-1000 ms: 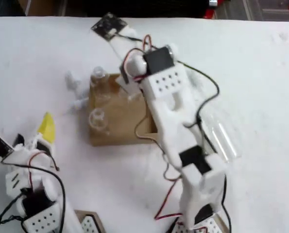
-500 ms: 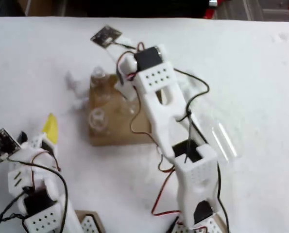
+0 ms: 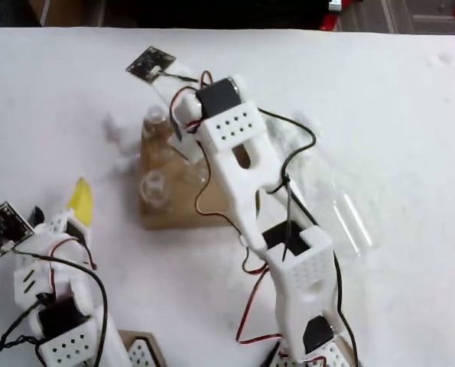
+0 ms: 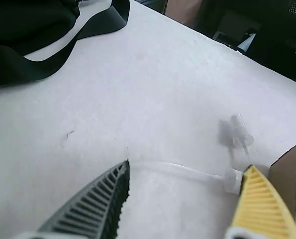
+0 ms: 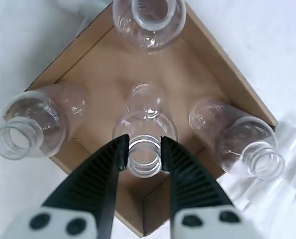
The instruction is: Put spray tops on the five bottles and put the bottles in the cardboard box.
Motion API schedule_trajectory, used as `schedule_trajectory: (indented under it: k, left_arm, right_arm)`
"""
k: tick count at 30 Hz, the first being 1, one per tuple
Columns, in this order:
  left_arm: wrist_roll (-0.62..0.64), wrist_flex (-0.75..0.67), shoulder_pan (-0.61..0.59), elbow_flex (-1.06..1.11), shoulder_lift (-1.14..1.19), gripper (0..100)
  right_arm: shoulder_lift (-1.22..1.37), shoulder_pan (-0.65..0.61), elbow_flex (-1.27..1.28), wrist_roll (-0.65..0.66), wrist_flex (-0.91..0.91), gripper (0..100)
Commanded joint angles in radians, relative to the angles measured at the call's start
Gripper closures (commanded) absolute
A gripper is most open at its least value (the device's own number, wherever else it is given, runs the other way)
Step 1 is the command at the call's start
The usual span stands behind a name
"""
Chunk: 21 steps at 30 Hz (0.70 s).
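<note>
High view: a stray bottle (image 3: 351, 220) lies on the bench (image 3: 411, 115) near the cardboard box (image 3: 177, 218); left wrist view: the left tool (image 4: 186, 167) gapes over loose spray tops (image 4: 235, 130); right wrist view: the right tool (image 5: 143, 141) clamps the middle bottle (image 5: 145, 118) of four uncapped in the box, capping seemingly unstarted.

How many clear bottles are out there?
5. Four stand in the box: the centre bottle, in the right gripper, and three corner bottles. The fifth bottle lies on the table beside that arm. Others may hide beneath it.
</note>
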Motion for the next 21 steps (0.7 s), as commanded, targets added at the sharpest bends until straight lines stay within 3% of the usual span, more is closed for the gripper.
schedule_trajectory:
  k: [1,8,13,21]
  left_arm:
    - [-0.012,-0.012,0.013,-0.003,-0.015,67]
    - [-0.012,-0.012,0.013,-0.003,-0.015,67]
    - [-0.012,-0.012,0.013,-0.003,-0.015,67]
    - [-0.012,-0.012,0.015,-0.003,-0.015,67]
  right_arm:
    - [-0.005,-0.016,-0.017,-0.003,-0.007,97.6]
    - [-0.005,-0.016,-0.018,-0.003,-0.010,96.7]
    - [-0.005,-0.013,-0.015,-0.003,-0.041,87.0]
    - [-0.013,-0.018,-0.020,-0.009,-0.042,86.1]
